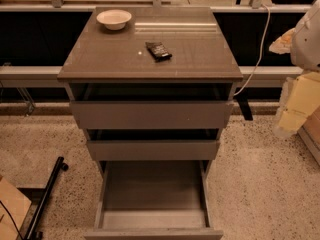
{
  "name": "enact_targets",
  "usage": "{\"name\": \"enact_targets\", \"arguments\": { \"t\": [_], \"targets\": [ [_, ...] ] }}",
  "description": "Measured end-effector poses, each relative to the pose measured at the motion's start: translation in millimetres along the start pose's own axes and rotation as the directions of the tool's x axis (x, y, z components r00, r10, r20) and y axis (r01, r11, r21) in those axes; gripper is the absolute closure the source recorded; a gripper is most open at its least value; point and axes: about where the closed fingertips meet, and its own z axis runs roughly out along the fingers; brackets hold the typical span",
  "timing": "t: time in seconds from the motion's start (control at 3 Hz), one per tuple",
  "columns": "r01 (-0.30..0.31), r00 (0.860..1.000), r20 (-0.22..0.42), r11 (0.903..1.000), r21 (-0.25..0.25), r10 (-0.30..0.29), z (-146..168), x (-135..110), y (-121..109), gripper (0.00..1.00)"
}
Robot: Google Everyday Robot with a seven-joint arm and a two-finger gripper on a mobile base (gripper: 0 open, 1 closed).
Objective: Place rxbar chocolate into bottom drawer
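Observation:
The rxbar chocolate (158, 50), a small black-wrapped bar, lies flat on the cabinet top (200, 54), near the middle. The bottom drawer (153, 219) is pulled far out toward me and its flat inside shows nothing in it. The two shallower drawers above, the top one (151, 114) and the middle one (153, 149), stand slightly open. A white and yellowish part of my arm (306, 39) shows at the right edge, beside the cabinet and away from the bar. My gripper is in view.
A white bowl (114, 19) sits at the back left of the cabinet top. A white cable (260, 44) hangs down on the right. A black pole (47, 194) and a cardboard piece (10, 209) lie on the speckled floor at lower left.

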Motion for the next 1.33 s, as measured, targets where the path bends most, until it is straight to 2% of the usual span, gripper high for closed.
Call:
{"name": "enact_targets", "arguments": {
  "t": [0.33, 0.67, 1.0, 1.33],
  "targets": [
    [0.000, 1.000, 0.000, 1.0000, 0.000, 0.000, 0.0, -0.1, -0.1, 0.00],
    [-0.017, 0.995, 0.099, 0.9998, 0.003, 0.017, 8.8, -16.4, -15.0, 0.00],
    [-0.020, 0.975, 0.221, 0.9997, -0.014, 0.023, 27.5, -47.2, -48.2, 0.00],
    [0.005, 0.945, 0.327, 1.0000, -0.001, -0.005, 48.2, -90.8, -102.8, 0.00]
  ]
}}
